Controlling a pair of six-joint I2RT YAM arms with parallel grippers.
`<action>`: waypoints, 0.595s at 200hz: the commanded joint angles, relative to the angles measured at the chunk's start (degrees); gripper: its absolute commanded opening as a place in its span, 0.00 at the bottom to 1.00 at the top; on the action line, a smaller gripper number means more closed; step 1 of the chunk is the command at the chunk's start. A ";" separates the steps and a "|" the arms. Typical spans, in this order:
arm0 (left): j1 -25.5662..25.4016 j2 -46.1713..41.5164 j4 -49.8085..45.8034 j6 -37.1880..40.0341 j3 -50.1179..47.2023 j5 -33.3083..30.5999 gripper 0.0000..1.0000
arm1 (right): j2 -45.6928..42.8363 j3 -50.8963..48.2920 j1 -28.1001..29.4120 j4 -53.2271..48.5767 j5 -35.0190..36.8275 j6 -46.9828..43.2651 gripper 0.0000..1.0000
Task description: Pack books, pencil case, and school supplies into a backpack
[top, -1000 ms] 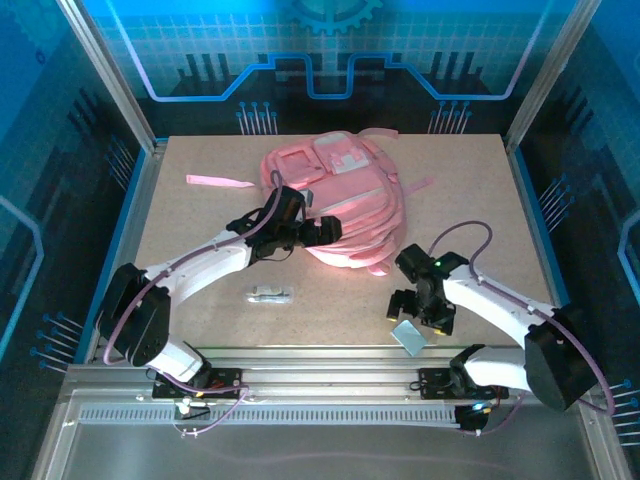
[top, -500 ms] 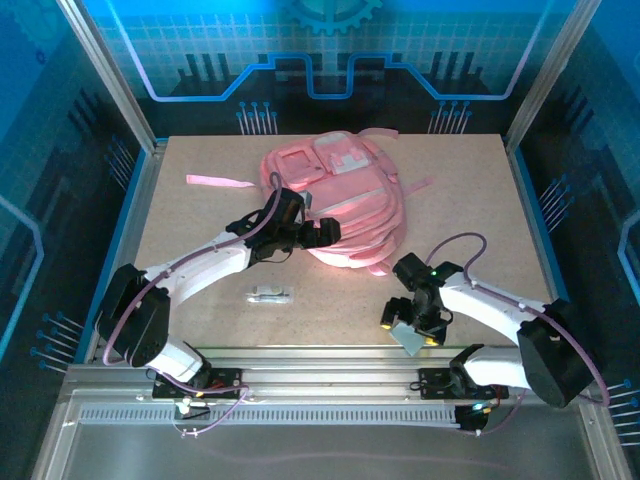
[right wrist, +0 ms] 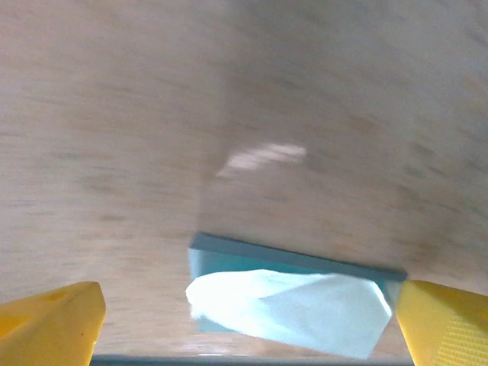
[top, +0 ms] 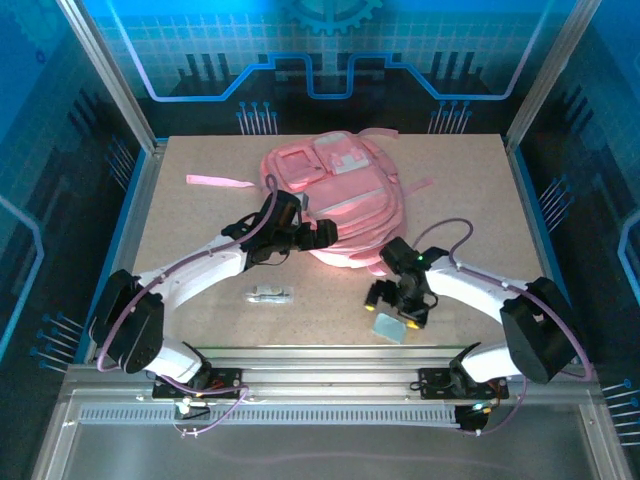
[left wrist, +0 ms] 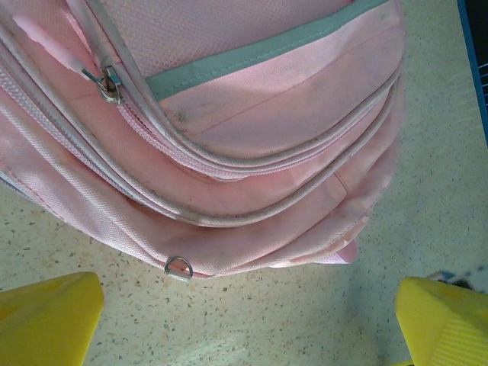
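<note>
Soft pink backpack (top: 335, 195) with grey trim, flat at upper centre of the tabletop (top: 470, 200). At its lower edge, left hand (top: 322, 234) wide open, empty. Lower right of centre, right hand (top: 391, 315) spread open over a pale blue rectangle (top: 390, 329).

Reaches over the table's (top: 480, 200) middle with left gripper (top: 322, 232), jaws wide apart; points right gripper (top: 398, 314) down by near edge, equally spread.
</note>
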 commanded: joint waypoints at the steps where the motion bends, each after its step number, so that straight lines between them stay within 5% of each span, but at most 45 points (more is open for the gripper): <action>1: -0.22 -2.08 -0.82 -0.20 -1.20 -1.67 0.99 | -2.60 3.76 0.84 1.44 0.98 -2.69 0.99; 53: -0.25 -1.79 -0.51 0.22 -1.04 -1.72 0.99 | -3.06 2.00 1.27 -3.87 2.64 -7.97 0.99; 119: -0.21 -1.39 -0.71 0.07 -1.12 -1.60 0.99 | 5.05 2.91 10.06 -4.83 4.99 -17.95 1.00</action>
